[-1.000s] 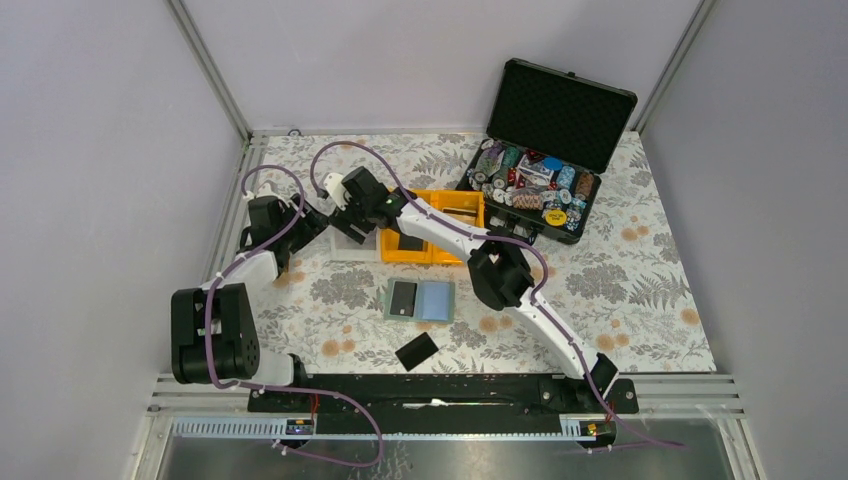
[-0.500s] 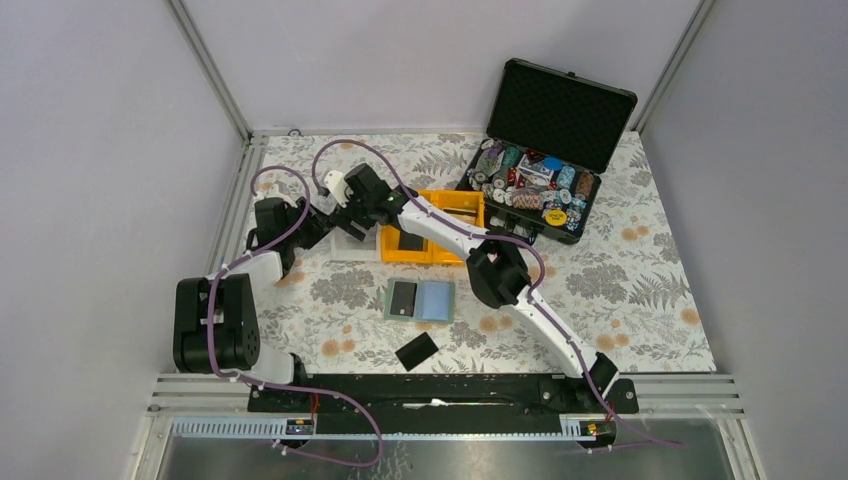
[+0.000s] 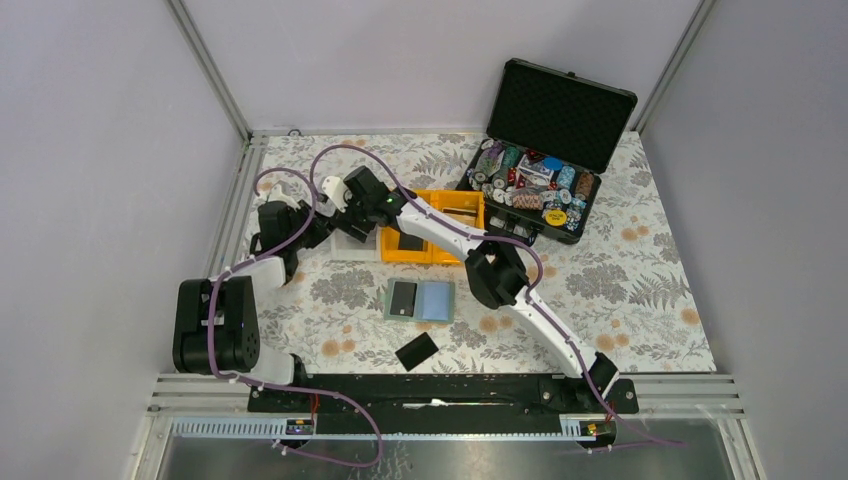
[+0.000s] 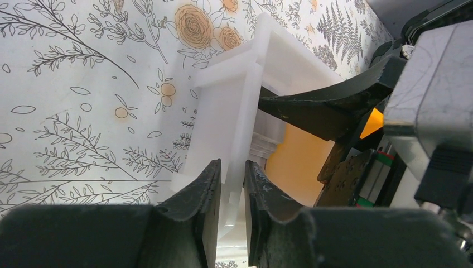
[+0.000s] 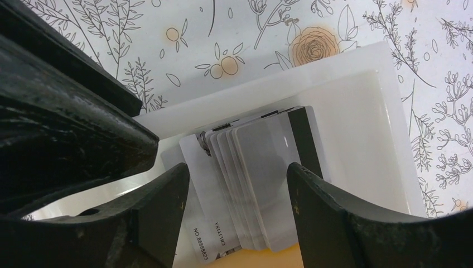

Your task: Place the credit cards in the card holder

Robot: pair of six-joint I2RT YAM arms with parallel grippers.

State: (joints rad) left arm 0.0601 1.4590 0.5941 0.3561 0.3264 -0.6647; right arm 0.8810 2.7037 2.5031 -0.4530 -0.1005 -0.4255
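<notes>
The sage-green card holder (image 3: 446, 319) lies open mid-table, with one black credit card (image 3: 403, 298) on its left pocket. Another black card (image 3: 416, 351) lies on the table in front of it, and a third (image 3: 410, 241) sits in the yellow bin (image 3: 452, 209). A stack of silvery-grey credit cards (image 5: 254, 167) leans in the white bin (image 5: 362, 111), with a black stripe on one of them. My right gripper (image 5: 239, 192) is open, its fingers either side of that stack. My left gripper (image 4: 233, 187) is shut on the wall of the white bin (image 4: 234, 106).
A big black foam-lined case (image 3: 560, 100) full of poker chips stands open at the back right. The yellow bin (image 4: 298, 164) stands right against the white bin (image 3: 347, 247). The two grippers are close together over the white bin. Frame rails bound the table's left and back edges.
My left gripper's jaws have narrowed onto the white bin's wall, and the left arm has edged toward the bin. The right gripper has shifted a little over the cards.
</notes>
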